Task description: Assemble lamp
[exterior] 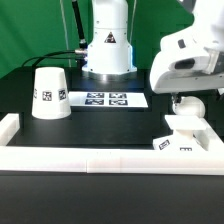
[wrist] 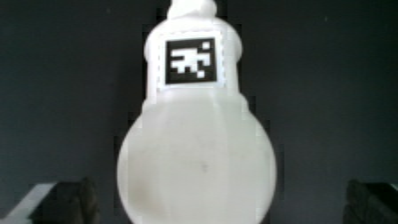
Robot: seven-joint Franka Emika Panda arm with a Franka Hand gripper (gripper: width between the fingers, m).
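probably light, stiff and slippery plastic, the bulb (wrist: 199, 150) sits between the spread fingers (wrist: 54, 203), untouched, near the base (exterior: 182, 143) at the exterior view's right; pinch its wide body, not the stem.

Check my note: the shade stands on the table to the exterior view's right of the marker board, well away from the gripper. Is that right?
Not quite. The shade stands to the exterior view's left of the marker board, well away from the gripper. The exterior view shows this.
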